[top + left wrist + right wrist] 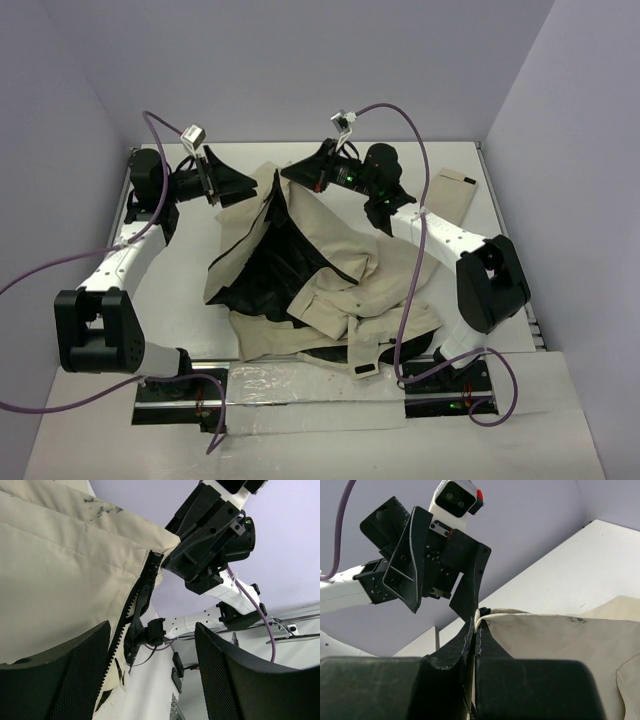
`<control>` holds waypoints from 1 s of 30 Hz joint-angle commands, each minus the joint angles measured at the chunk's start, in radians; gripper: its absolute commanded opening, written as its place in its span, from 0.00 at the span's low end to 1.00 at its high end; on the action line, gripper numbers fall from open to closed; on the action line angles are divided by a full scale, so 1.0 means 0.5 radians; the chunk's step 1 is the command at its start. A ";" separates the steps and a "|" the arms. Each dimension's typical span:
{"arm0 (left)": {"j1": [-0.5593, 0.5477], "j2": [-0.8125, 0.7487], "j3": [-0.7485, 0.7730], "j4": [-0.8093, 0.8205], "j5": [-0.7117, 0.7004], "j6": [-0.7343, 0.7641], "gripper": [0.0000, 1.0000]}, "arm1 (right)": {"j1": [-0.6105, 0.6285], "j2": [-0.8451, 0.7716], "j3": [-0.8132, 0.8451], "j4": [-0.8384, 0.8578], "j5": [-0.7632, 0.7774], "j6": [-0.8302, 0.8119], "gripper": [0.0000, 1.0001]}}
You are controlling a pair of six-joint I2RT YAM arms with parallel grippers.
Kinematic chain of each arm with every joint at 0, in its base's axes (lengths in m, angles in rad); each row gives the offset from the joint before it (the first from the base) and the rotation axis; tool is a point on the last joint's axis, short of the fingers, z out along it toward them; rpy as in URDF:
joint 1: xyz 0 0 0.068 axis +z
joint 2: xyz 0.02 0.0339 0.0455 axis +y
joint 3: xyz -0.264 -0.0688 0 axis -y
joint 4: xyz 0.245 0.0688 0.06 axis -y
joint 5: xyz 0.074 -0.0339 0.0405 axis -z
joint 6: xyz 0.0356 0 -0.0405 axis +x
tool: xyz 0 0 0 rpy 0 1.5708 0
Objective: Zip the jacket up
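Observation:
The jacket [330, 270] lies crumpled mid-table, beige outside with its black lining [275, 265] showing. My right gripper [287, 172] is shut on the jacket's far corner and holds that edge lifted. In the right wrist view the fingers [492, 645] pinch the beige edge [560, 645] between them. My left gripper [245, 185] stands open just left of that corner, touching nothing. In the left wrist view its pads [80, 680] frame empty space, with the dark zipper teeth [139, 602] running down the held edge beside the left pad.
A flat tan piece [452, 195] lies at the back right of the table. A clear plastic sheet [300, 385] covers the near edge between the arm bases. Purple walls close in on the back and both sides.

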 commanded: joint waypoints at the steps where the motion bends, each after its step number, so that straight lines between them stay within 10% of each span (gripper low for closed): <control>1: -0.017 -0.004 0.022 0.288 0.054 -0.146 0.73 | -0.007 -0.134 0.144 0.041 -0.001 -0.051 0.00; 19: -0.098 0.286 -0.247 1.915 0.013 -1.317 0.65 | -0.009 -0.041 0.294 -0.021 -0.031 -0.070 0.00; 30: -0.125 0.356 -0.238 2.099 -0.042 -1.452 0.60 | -0.007 -0.042 0.305 -0.053 -0.021 -0.085 0.00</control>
